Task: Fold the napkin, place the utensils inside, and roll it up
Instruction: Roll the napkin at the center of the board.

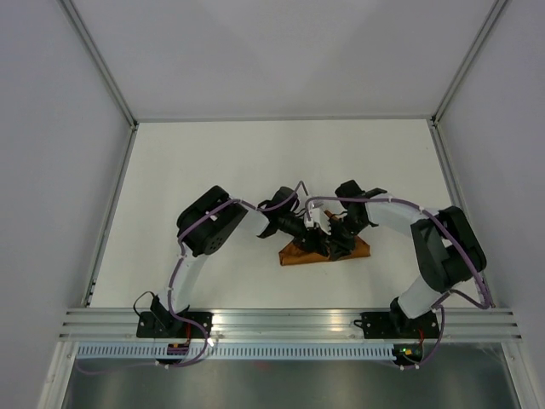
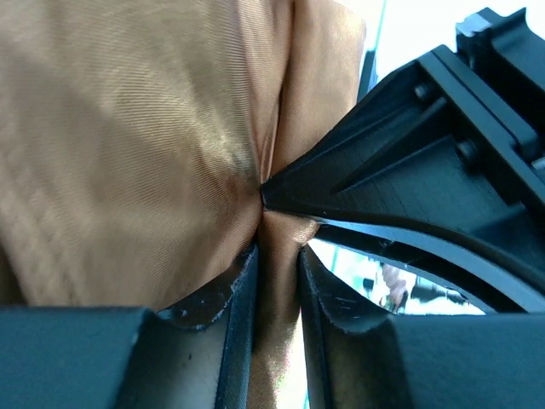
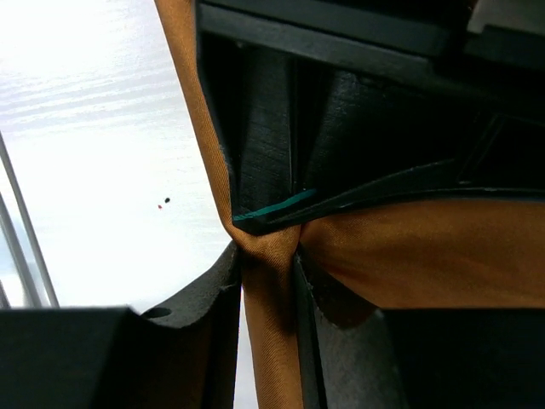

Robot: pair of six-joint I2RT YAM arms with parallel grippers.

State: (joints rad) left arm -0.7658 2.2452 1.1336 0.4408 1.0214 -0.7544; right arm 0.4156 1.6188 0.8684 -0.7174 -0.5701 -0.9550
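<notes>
The rust-orange napkin (image 1: 300, 254) lies bunched in a small triangular heap at the table's middle front, under both grippers. My left gripper (image 1: 322, 240) is opening around a fold of the napkin (image 2: 128, 145), the cloth still between its fingers (image 2: 234, 315). My right gripper (image 1: 337, 242) is shut on another fold of the napkin (image 3: 426, 247), right beside the left one; the two gripper heads touch or nearly touch. The knife is hidden or out of view.
The white table (image 1: 213, 170) is bounded by grey walls at left, back and right, with an aluminium rail (image 1: 289, 322) along the near edge. Both arms bend inward over the table's middle.
</notes>
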